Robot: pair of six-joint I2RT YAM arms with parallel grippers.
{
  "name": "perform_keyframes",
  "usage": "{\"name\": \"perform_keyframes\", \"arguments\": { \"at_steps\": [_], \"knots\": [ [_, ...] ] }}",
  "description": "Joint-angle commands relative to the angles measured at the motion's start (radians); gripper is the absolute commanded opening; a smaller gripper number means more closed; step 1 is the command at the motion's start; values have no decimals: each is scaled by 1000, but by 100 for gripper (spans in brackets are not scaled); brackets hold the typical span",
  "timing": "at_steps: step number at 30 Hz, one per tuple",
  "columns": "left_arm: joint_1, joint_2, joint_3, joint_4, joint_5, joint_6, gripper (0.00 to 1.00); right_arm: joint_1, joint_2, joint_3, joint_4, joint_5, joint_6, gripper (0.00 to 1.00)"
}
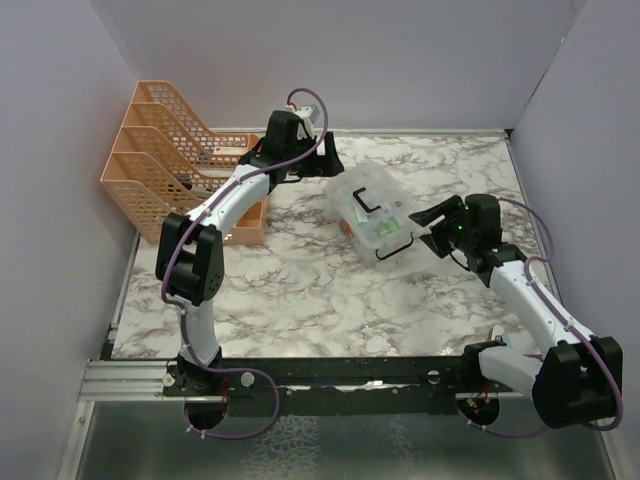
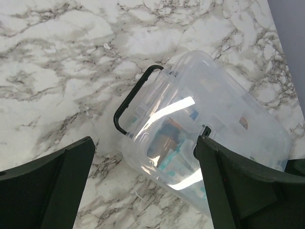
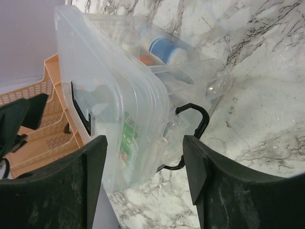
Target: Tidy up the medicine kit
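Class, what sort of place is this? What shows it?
Probably a robot lab test cell: plain grey panels wall in a marble-patterned table, and two arms are bolted to a rail at its edge.

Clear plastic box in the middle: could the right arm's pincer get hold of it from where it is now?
Probably yes. The right pincer is open and faces the near end of the medicine kit at close range, with nothing between them.
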Motion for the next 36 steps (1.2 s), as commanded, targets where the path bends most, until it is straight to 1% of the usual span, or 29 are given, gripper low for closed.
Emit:
{"name": "perform_keyframes", "arguments": {
  "at_steps": [1, 6, 10, 11, 14, 16, 19, 23, 27, 31, 33, 36],
  "knots": [
    [6, 51, 111, -66, 24, 151, 93, -6, 27, 35, 33, -74, -93, 68],
    [11, 142, 229, -113, 114, 199, 94, -6, 79, 42, 51, -118, -110, 69],
    [13, 210, 297, -138, 179, 215, 94, -7, 102, 37, 50, -123, -110, 68],
    [13, 227, 312, -151, 198, 219, 94, -6, 103, 34, 42, -119, -108, 66],
    [13, 270, 344, -174, 264, 226, 94, -6, 93, 5, 32, -108, -99, 52],
    [13, 281, 349, -178, 297, 226, 94, -6, 82, -13, 25, -97, -94, 45],
    [13, 284, 344, -178, 329, 230, 93, -6, 66, -39, 24, -81, -94, 43],
    [14, 279, 332, -186, 348, 233, 87, -6, 62, -49, 41, -86, -110, 42],
    [15, 274, 307, -195, 376, 222, 72, -6, 82, -41, 91, -126, -158, 39],
    [25, 256, 246, -213, 323, 195, 58, -7, 114, -19, 77, -142, -224, 34],
    [30, 227, 192, -214, 284, 184, 53, -7, 127, -17, 85, -157, -264, 33],
    [31, 188, 116, -213, 265, 158, 49, -7, 164, 1, 94, -203, -345, 32]
  ]
}}
